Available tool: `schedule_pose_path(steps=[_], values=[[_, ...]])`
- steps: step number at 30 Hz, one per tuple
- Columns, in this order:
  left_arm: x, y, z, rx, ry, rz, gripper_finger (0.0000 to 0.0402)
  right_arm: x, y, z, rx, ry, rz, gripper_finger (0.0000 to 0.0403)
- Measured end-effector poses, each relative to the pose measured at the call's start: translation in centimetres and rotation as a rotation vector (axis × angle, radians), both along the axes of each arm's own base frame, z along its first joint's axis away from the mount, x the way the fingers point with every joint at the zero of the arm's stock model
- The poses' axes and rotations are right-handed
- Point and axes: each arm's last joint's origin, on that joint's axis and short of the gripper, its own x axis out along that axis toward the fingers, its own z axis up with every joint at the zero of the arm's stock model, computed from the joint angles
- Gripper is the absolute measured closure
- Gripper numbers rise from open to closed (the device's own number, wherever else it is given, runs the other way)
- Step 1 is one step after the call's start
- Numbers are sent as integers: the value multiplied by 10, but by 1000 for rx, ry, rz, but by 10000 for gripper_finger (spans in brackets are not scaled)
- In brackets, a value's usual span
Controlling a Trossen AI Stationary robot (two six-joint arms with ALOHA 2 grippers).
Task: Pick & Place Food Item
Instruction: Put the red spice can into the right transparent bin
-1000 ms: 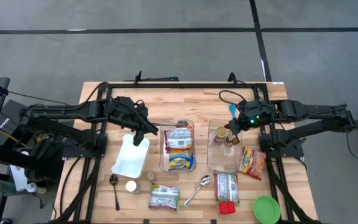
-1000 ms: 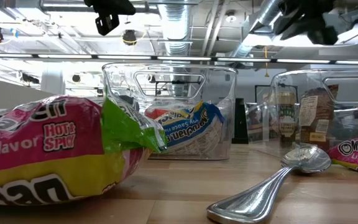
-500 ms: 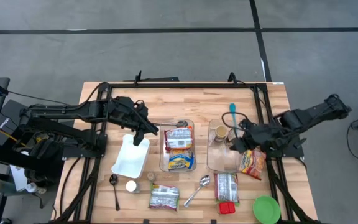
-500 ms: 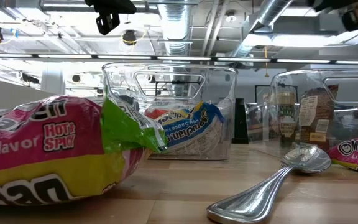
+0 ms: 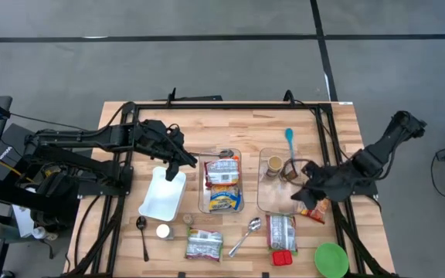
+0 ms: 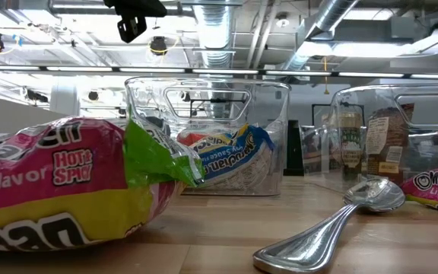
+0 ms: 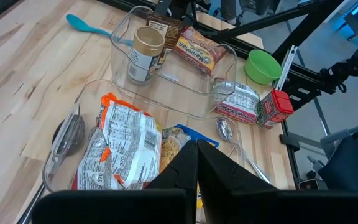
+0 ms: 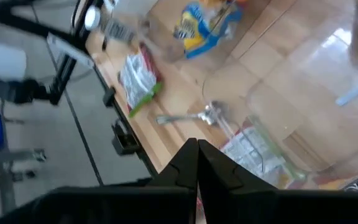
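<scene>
- Pink and green, the noodle packet fills the nearest stretch of table in the low view, with a metal spoon lying just beside it.
- Past those stand two clear bins. The left bin holds several noodle packs. The right bin holds a tan-lidded jar and a darker container next to it.
- My right claw hangs at the right bin's outer edge, over a red noodle pack lying on the table just outside the bin. Its fingers are pressed together with nothing between them, as the right wrist view shows.
- I judge I am between picks: that red pack looks like the food item to fetch next, though the task does not name one. The next move calls for spreading the fingers, dropping onto the pack, then lifting it clear of the bin wall.
- My left claw waits over the white tray, fingers together and empty.
- Farther off lie a blue spoon, a green bowl and a small red carton.
- The high view alone places both arms. The low view shows only the left claw but reads the packet labels. The left wrist view looks into both bins at once.
</scene>
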Motion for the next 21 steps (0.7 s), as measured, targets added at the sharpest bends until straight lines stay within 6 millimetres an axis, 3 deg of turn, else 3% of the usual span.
schedule_pose_path(steps=[17,21], values=[[0,0,0,0,-1,0,402,4,44,-17,-86,22,192,403],[0,0,1,0,-7,0,402,9,51,-8,-111,28,192,403]])
